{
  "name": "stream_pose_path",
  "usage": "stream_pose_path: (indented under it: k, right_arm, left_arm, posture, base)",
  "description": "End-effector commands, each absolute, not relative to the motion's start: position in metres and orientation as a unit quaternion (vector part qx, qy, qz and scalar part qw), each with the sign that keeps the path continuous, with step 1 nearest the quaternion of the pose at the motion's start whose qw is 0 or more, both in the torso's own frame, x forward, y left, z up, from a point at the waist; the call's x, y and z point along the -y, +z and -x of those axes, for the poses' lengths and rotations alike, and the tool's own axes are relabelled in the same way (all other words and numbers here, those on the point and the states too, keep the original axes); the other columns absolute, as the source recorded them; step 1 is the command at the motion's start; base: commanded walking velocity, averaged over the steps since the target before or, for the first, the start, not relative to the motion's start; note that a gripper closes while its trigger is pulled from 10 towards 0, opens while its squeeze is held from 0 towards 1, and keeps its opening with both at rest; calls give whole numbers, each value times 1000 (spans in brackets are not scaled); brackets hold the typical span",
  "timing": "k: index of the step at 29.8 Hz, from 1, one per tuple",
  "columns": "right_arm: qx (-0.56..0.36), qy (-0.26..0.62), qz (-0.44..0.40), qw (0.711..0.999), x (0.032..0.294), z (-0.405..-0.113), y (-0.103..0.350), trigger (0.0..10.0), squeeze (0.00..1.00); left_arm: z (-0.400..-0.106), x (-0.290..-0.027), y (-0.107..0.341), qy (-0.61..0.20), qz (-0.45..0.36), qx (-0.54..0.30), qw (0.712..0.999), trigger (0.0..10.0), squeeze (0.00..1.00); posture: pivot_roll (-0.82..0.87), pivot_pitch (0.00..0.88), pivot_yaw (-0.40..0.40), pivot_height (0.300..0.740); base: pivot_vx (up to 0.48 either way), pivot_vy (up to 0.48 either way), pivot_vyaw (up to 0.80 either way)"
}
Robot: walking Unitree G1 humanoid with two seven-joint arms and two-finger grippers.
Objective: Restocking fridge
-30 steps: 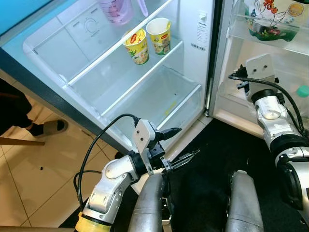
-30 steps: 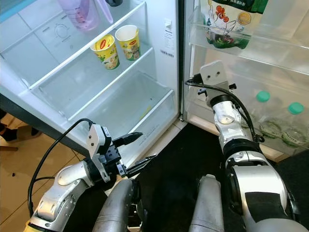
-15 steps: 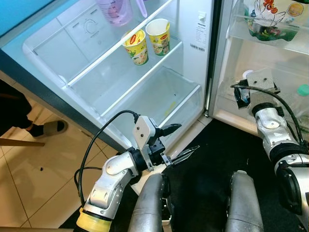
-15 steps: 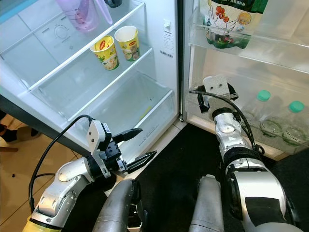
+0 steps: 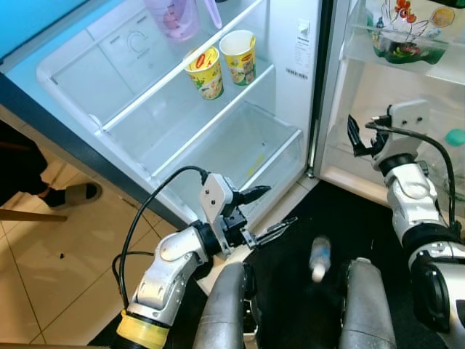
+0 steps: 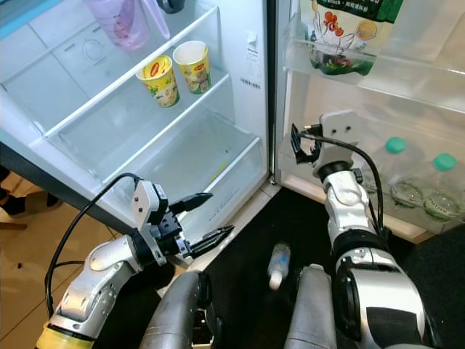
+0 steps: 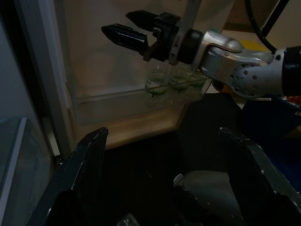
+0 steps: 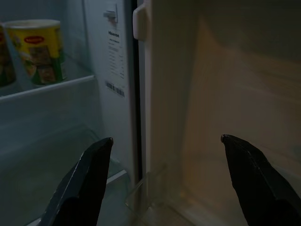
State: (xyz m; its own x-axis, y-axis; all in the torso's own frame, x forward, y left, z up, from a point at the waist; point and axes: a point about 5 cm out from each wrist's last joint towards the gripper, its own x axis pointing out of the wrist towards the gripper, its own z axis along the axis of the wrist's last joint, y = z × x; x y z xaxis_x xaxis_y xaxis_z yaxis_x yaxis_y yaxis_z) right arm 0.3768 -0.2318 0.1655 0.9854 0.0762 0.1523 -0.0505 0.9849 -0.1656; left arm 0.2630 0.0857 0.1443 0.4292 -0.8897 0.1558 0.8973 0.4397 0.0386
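Note:
A small clear bottle (image 5: 317, 259) with a white cap shows blurred over the black mat (image 5: 290, 291), between my two legs. My right gripper (image 5: 354, 137) is open and empty in front of the fridge door's lower shelf (image 6: 378, 196), which holds green-capped bottles (image 6: 394, 144). The right wrist view looks between its spread fingers (image 8: 89, 179) at the door's bare inside. My left gripper (image 5: 280, 205) hangs open, low before the fridge's bottom edge, with nothing in it. In the left wrist view the right gripper (image 7: 129, 26) and the shelf's bottles (image 7: 171, 82) are visible.
The fridge stands open. Two yellow noodle cups (image 5: 205, 70) stand on a glass shelf, with a pink jug (image 5: 174, 16) above and a clear drawer (image 5: 240, 138) below. A printed bag (image 5: 403, 29) fills the upper door shelf. A person's slippered foot (image 5: 69, 193) is at the left.
The white-capped bottle that was at my right gripper half a second ago has left it and dropped to the mat between my legs. The right gripper has turned and opened.

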Motion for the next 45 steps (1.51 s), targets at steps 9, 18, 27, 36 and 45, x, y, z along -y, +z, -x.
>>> stream_pose_path:
  k: [9,18,27,36,45]
  right_arm:
    - [-27,297,59,953,175,-343,96,10000,0]
    - [-136,407,-13,903,139,-307,41,10000,0]
    - [-302,264,-71,913,151,-269,-20,10000,0]
    - [-378,178,-71,906,177,-239,-45,10000,0]
    - [-449,86,-71,887,199,-202,-70,10000,0]
  left_arm:
    - [-266,-89,132,-524,23,61,849,10000,0]
    - [-258,-123,63,-448,49,-52,891,10000,0]
    - [-232,-148,-16,-325,120,-215,913,10000,0]
    - [-206,-171,-49,-224,149,-300,915,10000,0]
    - [-164,-198,-78,-105,169,-384,901,10000,0]
  posture:
    - [39,213,160,600]
    - [10,159,118,600]
    - [-15,100,91,605]
    - [-26,64,69,635]
    - [-23,39,56,675]
  base:
    - [0,0,0]
    - [0,0,0]
    - [0,0,0]
    - [0,0,0]
    - [0,0,0]
